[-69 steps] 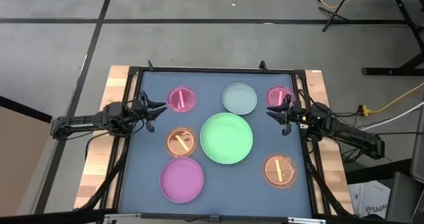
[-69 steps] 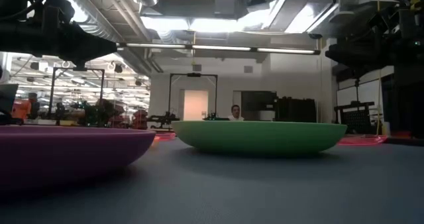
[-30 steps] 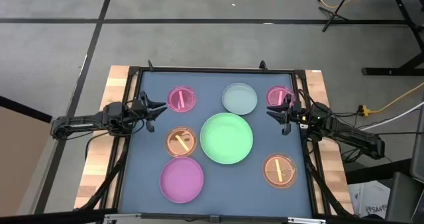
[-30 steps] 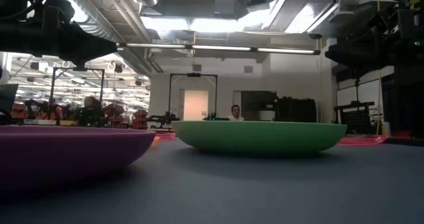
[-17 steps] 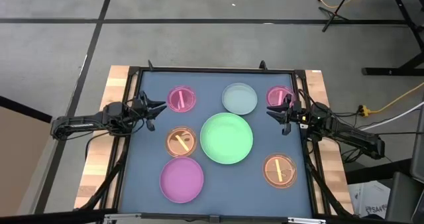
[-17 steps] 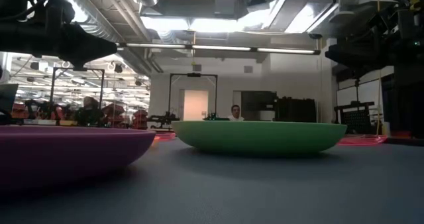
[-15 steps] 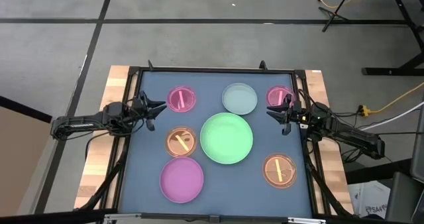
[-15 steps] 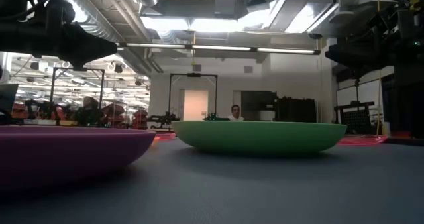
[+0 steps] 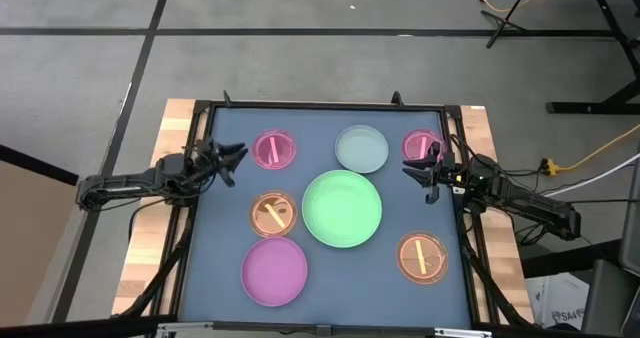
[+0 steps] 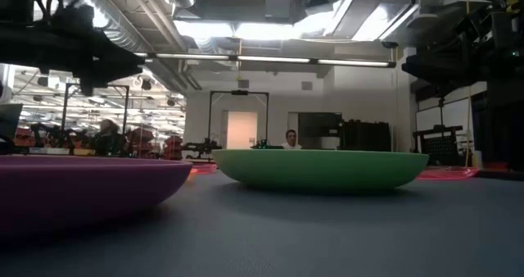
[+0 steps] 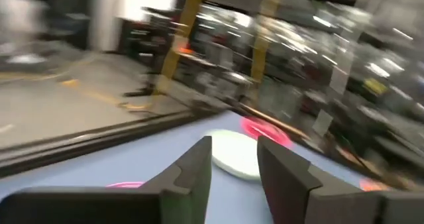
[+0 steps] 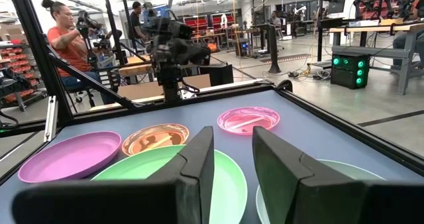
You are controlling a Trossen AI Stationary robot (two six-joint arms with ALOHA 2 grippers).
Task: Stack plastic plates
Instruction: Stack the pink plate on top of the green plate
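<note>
Seven plates lie apart on the blue-grey mat. The large green plate sits in the middle, with the magenta plate near it on the left. The pale blue-grey plate lies at the far side between two pink plates. One orange plate is left of the green one, and the other is near right. My left gripper hovers open beside the left pink plate. My right gripper hovers open by the right pink plate. Neither touches anything.
A black frame rims the mat, with wooden table edges outside it. In the right wrist view a person stands in the room beyond the table, behind my left arm. Bare mat lies along the near edge.
My left gripper has swung a little toward the table's far edge and turned, and its wrist view is blurred by motion. My right arm and all the plates have kept still.
</note>
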